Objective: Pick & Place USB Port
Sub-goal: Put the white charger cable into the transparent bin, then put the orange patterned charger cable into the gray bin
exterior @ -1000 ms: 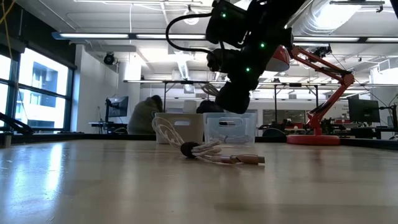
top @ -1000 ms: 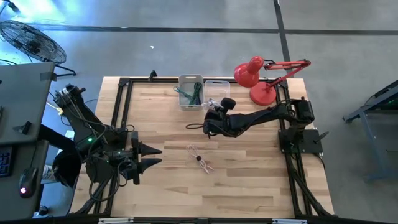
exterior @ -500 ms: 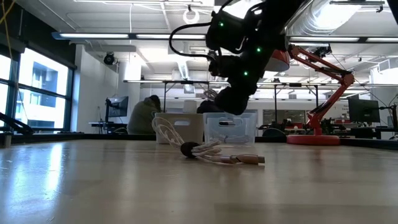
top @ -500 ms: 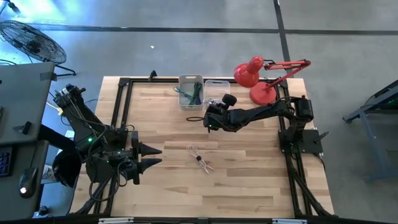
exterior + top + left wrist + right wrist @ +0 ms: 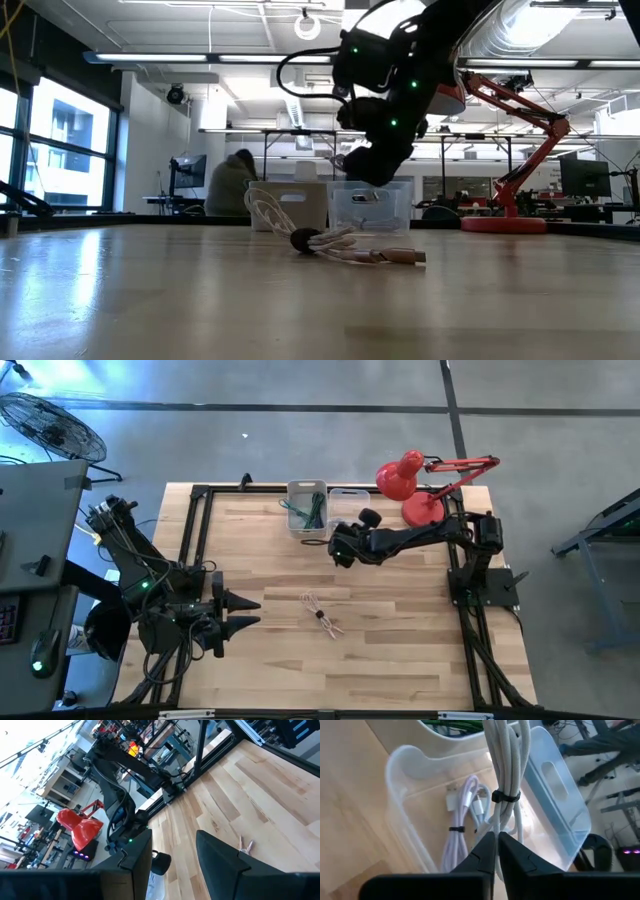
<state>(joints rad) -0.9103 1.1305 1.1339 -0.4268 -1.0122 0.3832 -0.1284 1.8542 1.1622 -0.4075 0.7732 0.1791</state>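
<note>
Overhead, the right gripper (image 5: 338,549) reaches in from the table's right edge, arm stretched flat, fingers pinched on a bundled white USB cable (image 5: 504,780) hanging above the clear plastic bin (image 5: 560,795). Left gripper (image 5: 250,610) waits near the left edge, fingers parted.

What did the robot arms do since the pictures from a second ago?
The right gripper, pinching a tied white cable bundle, lowered it a little above the clear bin, which holds another white cable. The left gripper and the loose cable on the table stayed put.
</note>
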